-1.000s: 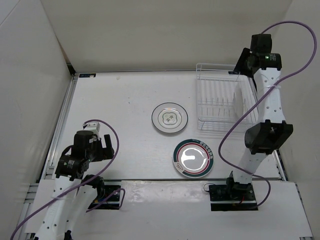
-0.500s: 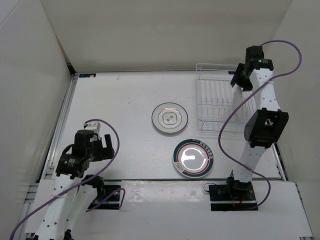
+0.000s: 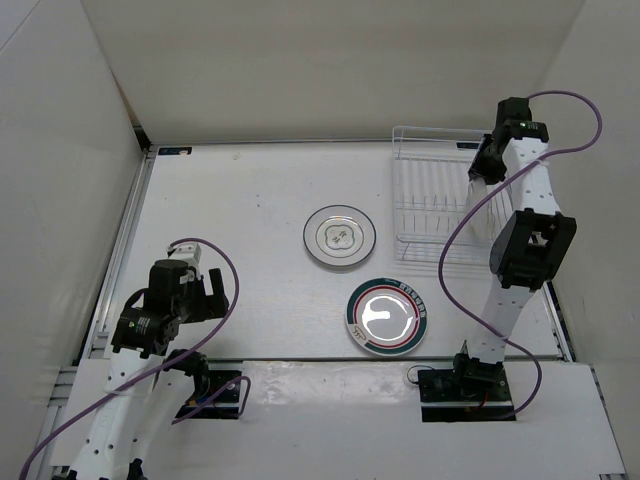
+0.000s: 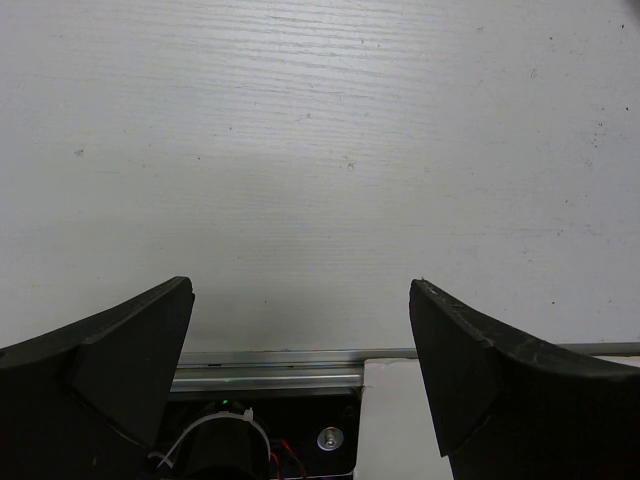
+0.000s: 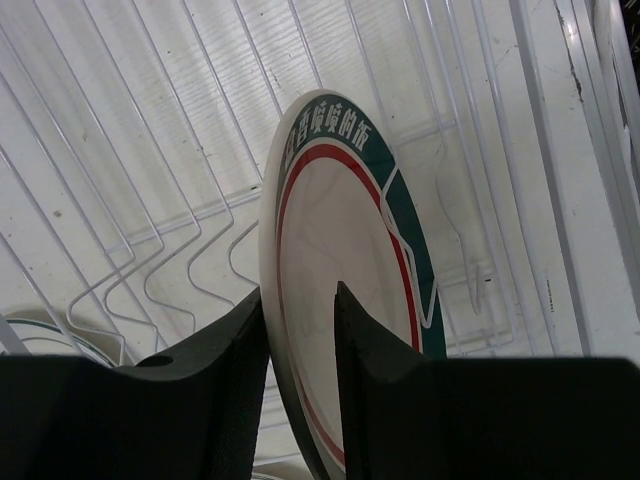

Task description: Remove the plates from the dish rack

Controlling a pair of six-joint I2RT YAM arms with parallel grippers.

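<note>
Right gripper point(image 5: 300, 292) is closing on the rim of a round white ceramic plate with a dark-green lettered band and a thin red ring point(image 5: 345, 220). In the right wrist view one black finger point(image 5: 215, 360) lies against its back and the other stands off from its face, with a gap showing. This racked plate stands on edge among the prongs of the white wire dish rack point(image 5: 150, 200), and its lower part is cut off behind the fingers. At 8 o'clock a sliver point(image 5: 25, 335) of another green-edged rim shows, too little to identify.

In the top external view the dish rack sits at 2 o'clock on the tabletop point(image 3: 230, 210), which is white with a wood grain. The racked plate appears only as a pale tilted blade beneath the wrist of the right arm point(image 3: 528, 250), which hides the fingers. Two plates lie flat outside the rack. A round white plate with a thin grey rim line point(image 3: 340, 236) and a small centre motif lies near the middle. At its 5 o'clock is a round white plate with a broad dark-green band point(image 3: 387, 316), its centre washed out by glare. White walls point(image 3: 300, 60) close three sides, and purple cables point(image 3: 455, 250) loop from both arms.

In the left wrist view the left gripper point(image 4: 300, 340) is spread wide and released over the speckled tabletop, its fingers cut off by the bottom edge.
</note>
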